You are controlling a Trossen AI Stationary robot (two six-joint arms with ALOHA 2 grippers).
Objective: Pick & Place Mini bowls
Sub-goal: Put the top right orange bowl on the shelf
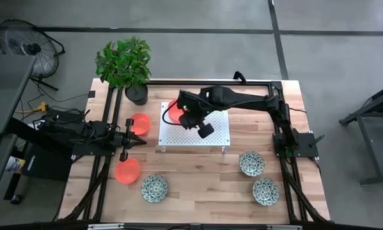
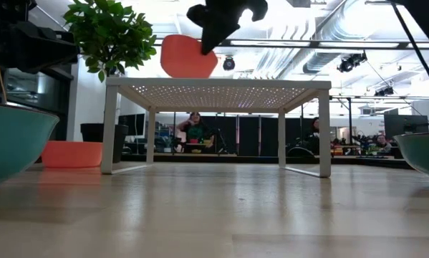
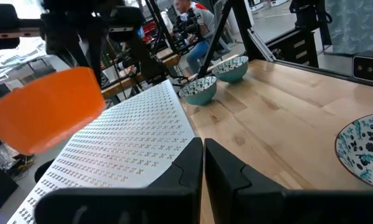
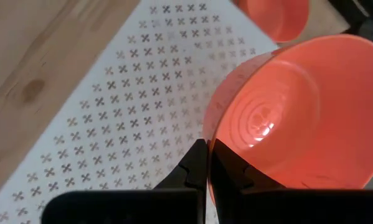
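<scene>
My right gripper (image 4: pixel 206 146) is shut on an orange mini bowl (image 1: pixel 171 112) and holds it over the left end of the white perforated platform (image 1: pixel 210 137); the low view shows this bowl (image 2: pixel 189 56) above the platform top. Two more orange bowls stand on the table, one (image 1: pixel 139 122) beside the platform and one (image 1: pixel 127 170) nearer. Three speckled bowls (image 1: pixel 154 188), (image 1: pixel 251 163), (image 1: pixel 266 191) sit upright on the near half of the table. My left gripper (image 3: pixel 203 155) is shut and waits near the platform's left edge (image 1: pixel 140 134). My right gripper pinches the orange bowl's rim (image 4: pixel 208 127), with one finger on the inner side of the wall and one on the outer side. The bowl is lifted clear of the platform and held roughly upright, its opening facing my wrist camera.
A leafy plant in a black pot (image 1: pixel 136 93) stands at the far left corner of the table. The platform stands on white legs (image 2: pixel 110 129), with open space beneath. Bare wood lies between the platform and the near bowls. People show in the room behind (image 2: pixel 194 129).
</scene>
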